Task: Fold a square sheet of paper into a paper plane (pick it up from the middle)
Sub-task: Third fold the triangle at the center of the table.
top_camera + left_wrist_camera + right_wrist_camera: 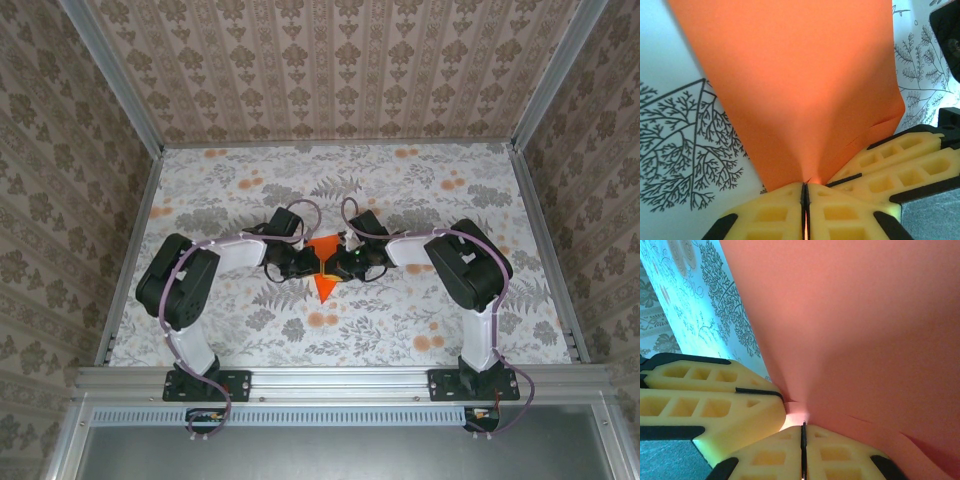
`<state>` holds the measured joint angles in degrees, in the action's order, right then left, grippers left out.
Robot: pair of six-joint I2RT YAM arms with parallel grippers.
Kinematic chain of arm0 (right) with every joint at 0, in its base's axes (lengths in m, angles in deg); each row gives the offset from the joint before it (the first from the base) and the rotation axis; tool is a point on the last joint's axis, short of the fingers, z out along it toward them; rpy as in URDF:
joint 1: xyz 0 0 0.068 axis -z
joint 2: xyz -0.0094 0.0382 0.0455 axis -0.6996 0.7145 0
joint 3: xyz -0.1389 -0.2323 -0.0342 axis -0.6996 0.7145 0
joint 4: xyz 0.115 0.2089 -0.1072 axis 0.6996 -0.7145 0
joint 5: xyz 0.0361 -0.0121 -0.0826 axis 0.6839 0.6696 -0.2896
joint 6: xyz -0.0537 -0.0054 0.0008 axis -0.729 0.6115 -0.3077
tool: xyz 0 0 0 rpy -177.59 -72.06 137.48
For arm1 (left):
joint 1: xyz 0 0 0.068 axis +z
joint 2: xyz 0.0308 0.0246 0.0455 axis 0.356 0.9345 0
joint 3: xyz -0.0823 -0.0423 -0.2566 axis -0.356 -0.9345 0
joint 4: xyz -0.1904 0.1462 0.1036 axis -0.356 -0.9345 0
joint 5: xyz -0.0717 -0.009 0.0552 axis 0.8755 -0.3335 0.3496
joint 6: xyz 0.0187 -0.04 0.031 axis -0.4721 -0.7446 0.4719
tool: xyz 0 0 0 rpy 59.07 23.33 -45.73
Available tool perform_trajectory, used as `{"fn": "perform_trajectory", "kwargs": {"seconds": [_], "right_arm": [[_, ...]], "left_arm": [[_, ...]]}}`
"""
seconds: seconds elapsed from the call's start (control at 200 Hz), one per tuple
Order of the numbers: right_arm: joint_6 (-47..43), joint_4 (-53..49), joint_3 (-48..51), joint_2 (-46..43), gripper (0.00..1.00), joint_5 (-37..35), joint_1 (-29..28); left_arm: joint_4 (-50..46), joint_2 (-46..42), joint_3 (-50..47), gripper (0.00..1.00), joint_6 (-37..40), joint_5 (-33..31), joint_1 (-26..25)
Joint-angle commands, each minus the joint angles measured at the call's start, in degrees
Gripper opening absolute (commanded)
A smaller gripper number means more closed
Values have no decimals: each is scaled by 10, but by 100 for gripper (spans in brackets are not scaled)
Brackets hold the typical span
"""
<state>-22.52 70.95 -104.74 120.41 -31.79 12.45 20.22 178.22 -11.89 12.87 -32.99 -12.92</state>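
- Looking down from the top camera, I have the thin bright orange sheet of paper (323, 272) at the middle of the pale floral-printed surface (400, 190), between the two arms.
- From up here the paper reads as a pointed shape, its tip aimed toward the arm bases.
- The left gripper (303, 264) comes in on the paper from the left and the right gripper (347, 264) from the right, so the two meet almost nose to nose over it.
- On the left wrist camera, the left gripper (805, 192) is pressed together with the paper's lower edge pinched in the thin slit between its yellow fingers (840, 215).
- The orange sheet (800, 90) fans up and away from that pinch, with leaf print showing on either side.
- In that same view, the right gripper's fingers (900, 165) sit just beside mine at the lower right, touching the paper's edge.
- On the right wrist camera, the right gripper (803, 432) is likewise clamped on the paper (865, 330), jaws tight together.
- The left gripper's fingers (710, 400) lie just to the left of that pinch, close against it.
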Motion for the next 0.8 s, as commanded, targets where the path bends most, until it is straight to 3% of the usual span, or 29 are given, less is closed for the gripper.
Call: {"fn": "perform_trajectory", "kwargs": {"seconds": [0.0,0.795], "right_arm": [[-1,-16,11,-27,10,-3,2],[-28,-40,22,-13,10,-22,15]], "left_arm": [[-25,1,13,9,23,-16,-5],[-34,-4,11,6,26,-43,-6]]}}
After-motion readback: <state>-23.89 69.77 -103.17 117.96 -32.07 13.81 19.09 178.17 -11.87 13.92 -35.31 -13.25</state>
